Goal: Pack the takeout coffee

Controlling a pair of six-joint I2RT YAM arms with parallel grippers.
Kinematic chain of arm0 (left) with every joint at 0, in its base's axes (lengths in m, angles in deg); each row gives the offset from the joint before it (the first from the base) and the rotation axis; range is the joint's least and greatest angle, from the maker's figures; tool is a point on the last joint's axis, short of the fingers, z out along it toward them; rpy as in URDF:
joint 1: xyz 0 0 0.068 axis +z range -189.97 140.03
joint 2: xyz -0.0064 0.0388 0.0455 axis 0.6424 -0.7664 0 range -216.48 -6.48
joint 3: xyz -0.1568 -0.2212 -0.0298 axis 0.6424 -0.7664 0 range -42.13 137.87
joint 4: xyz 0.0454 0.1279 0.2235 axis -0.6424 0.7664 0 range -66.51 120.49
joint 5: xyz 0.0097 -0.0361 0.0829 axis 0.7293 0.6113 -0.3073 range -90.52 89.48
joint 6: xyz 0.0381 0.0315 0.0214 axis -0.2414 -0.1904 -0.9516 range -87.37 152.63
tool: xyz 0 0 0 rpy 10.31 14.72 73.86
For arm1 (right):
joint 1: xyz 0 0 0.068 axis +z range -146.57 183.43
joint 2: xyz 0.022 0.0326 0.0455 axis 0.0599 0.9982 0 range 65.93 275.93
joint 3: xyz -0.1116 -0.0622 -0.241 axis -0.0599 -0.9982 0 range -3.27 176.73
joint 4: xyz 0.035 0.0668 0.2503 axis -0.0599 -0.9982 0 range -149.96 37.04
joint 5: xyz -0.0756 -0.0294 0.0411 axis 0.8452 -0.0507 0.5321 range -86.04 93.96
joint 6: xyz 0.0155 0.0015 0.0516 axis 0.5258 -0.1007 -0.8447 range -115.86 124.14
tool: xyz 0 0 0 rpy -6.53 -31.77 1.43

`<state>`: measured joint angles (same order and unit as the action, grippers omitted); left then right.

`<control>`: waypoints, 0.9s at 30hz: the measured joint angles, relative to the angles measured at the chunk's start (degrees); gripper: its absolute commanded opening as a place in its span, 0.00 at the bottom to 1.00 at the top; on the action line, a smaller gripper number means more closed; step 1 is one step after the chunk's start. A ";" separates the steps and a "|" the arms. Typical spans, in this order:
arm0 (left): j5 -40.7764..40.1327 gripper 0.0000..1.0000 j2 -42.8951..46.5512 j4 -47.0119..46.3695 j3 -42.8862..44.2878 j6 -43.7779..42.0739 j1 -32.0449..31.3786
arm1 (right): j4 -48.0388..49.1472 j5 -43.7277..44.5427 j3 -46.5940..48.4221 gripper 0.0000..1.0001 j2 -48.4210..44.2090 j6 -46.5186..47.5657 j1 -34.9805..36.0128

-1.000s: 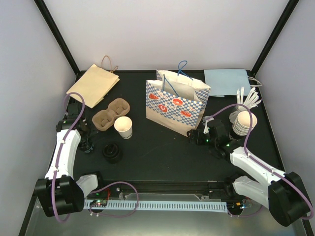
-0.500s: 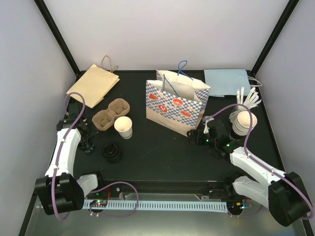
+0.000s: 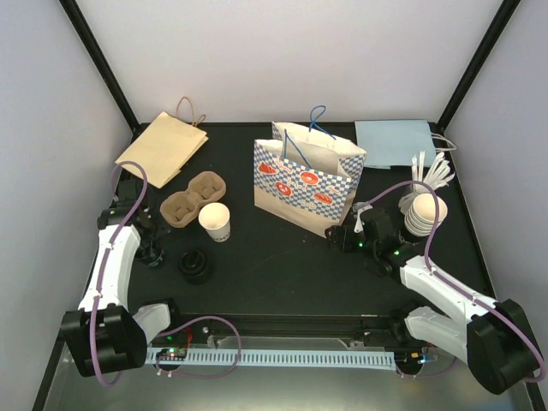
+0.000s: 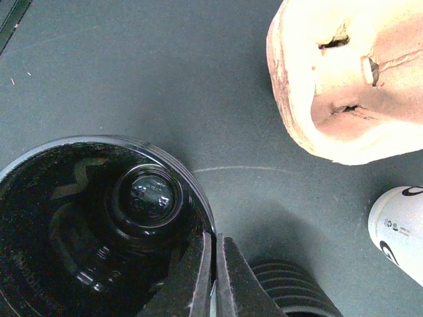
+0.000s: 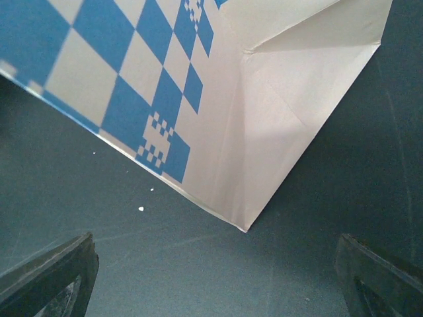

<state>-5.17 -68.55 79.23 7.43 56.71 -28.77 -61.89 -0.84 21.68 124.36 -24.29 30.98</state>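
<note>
Black lid [image 4: 86, 218], rim in left tool [image 4: 213, 243]

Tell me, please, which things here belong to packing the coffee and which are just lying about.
Job, likely: cup, lid in left gripper, carrier, checked bag.
Lying about: brown bag, blue bag, spare cups, utensils, spare lids.

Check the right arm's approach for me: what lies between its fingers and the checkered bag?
Only bare black table; the right wrist view shows nothing between the open right fingers and the checkered bag's bottom corner.
</note>
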 measured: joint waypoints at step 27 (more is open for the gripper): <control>-0.17 0.02 1.70 5.49 4.00 1.68 -1.66 | 0.02 -0.33 0.00 1.00 0.50 0.00 0.00</control>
<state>-5.34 -66.84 84.72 11.43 58.39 -30.43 -61.86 -1.17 21.68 124.86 -24.29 30.98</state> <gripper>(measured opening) 0.019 0.999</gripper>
